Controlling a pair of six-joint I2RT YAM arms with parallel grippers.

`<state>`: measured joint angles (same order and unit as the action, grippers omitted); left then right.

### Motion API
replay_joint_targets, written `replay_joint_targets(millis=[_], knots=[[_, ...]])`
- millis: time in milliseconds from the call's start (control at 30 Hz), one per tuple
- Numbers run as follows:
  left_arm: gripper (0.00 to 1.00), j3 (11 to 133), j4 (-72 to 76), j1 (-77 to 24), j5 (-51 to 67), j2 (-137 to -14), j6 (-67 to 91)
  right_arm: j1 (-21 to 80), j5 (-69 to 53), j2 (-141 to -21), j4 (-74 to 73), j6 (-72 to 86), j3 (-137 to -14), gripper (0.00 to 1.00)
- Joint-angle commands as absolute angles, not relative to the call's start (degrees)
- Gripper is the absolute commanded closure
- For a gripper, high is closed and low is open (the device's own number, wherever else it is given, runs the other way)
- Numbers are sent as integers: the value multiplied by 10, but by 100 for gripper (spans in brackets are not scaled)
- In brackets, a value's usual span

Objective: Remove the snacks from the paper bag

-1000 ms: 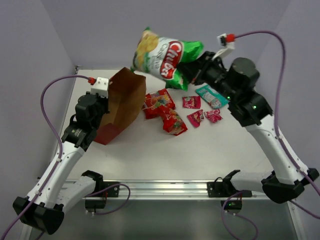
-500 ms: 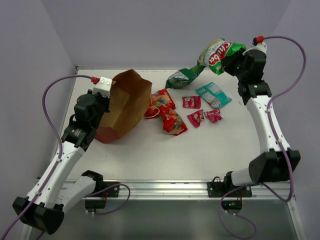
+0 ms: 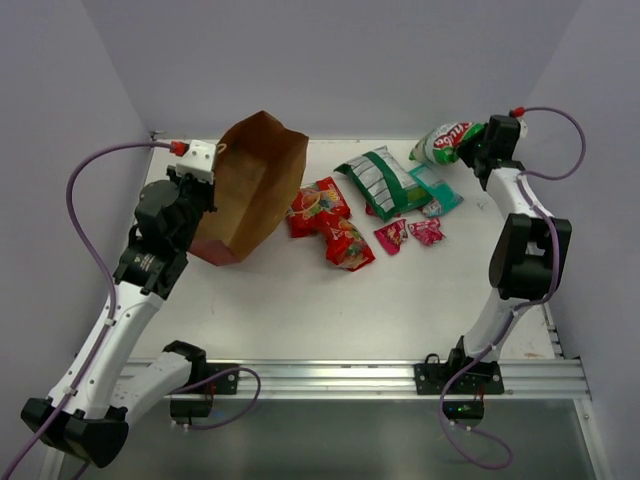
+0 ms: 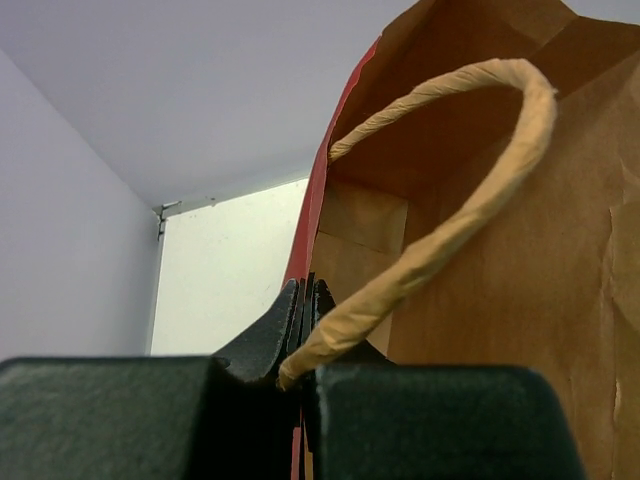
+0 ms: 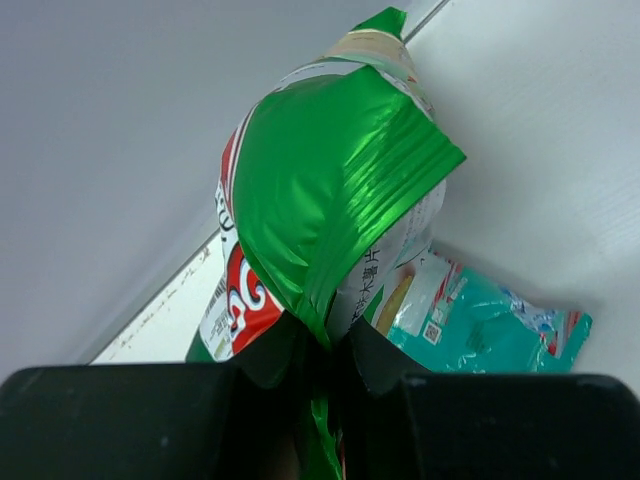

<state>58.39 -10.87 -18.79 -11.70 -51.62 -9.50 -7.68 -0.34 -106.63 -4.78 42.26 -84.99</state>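
Observation:
The paper bag (image 3: 255,180), brown with a red lower part, leans tilted at the back left with its mouth facing up and back. My left gripper (image 3: 203,188) is shut on its rim (image 4: 305,300), beside the string handle (image 4: 450,210). My right gripper (image 3: 480,142) is shut on the edge of the green-yellow chip bag (image 3: 450,140) at the far right corner; it also shows in the right wrist view (image 5: 330,190). On the table lie a green-and-white packet (image 3: 380,180), a teal packet (image 3: 443,192), two red packets (image 3: 320,205), and tiny pink packets (image 3: 390,236).
The purple back wall and side walls stand close behind both grippers. The table's back edge runs just behind the chip bag. The teal packet (image 5: 490,320) lies right under the right gripper. A metal rail (image 3: 330,375) runs along the near edge.
My right arm swung the chip bag from high over the middle down to the far right corner. The green-and-white packet dropped onto the table. The paper bag tipped more upright.

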Motion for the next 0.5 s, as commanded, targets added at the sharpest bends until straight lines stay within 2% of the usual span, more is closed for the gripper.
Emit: replay_joint_targets(millis=[0,67,133,167,233,267,333,467], knots=[[100,614,-81,-185,-129,-526,-70,-97,-29,-1084,34,453,-892,95],[100,619,-88,-185,-144,-533,-55,-106,-28,-1099,34,456,-894,94],[100,622,-92,-185,-161,-539,-38,-119,-27,-1102,33,462,-889,88],[100,623,-93,-185,-167,-540,-30,-124,-23,-1101,28,468,-884,67],[100,623,-94,-182,-182,-545,-8,-134,-19,-1090,-6,487,-878,37],[100,624,-96,-181,-184,-552,-5,-135,-6,-1083,-27,491,-875,16],[100,631,-100,-173,-184,-561,33,-134,11,-1050,-73,491,-858,1],[100,657,-115,-157,-180,-600,64,-132,14,-959,-118,498,-789,1]])
